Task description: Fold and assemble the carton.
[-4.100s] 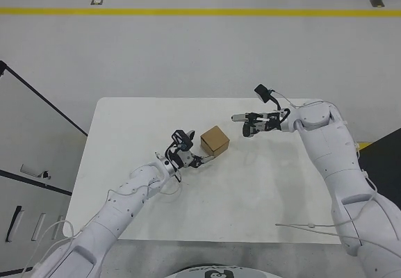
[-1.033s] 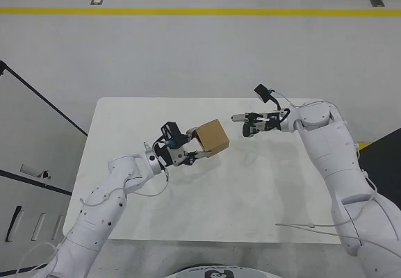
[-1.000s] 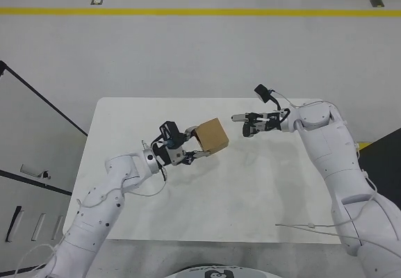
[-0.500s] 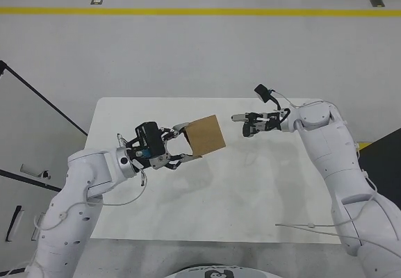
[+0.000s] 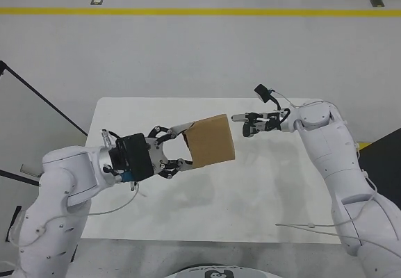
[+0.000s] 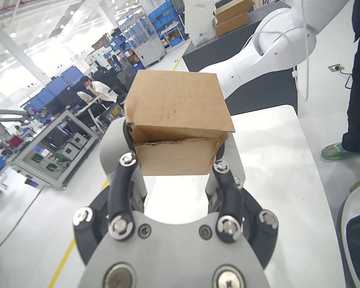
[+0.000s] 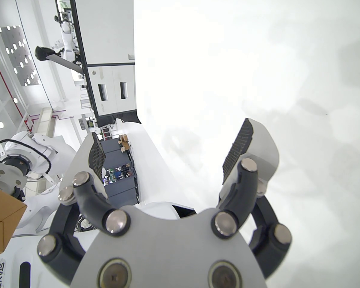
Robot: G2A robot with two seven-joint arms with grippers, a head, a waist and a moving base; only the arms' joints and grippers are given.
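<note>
A brown cardboard carton (image 5: 210,140), folded into a closed box, is held up above the white table (image 5: 269,201) by my left gripper (image 5: 183,146), which is shut on its near end. In the left wrist view the carton (image 6: 177,121) sits between the two fingers (image 6: 124,139), its loose flap edge facing the camera. My right gripper (image 5: 245,119) hovers over the table's far right part, just right of the carton and apart from it. Its fingers (image 7: 243,145) stand open with nothing between them. The carton (image 7: 1,217) shows at the edge of the right wrist view.
A dark-framed cabinet (image 5: 5,132) stands left of the table. A person's legs (image 6: 352,112) stand to the right of the table in the left wrist view. A thin white cable (image 5: 311,226) lies near the table's front right corner.
My left gripper took hold of the carton and has lifted it off the table toward the camera, drawing the arm back to the left. The right arm has not moved.
</note>
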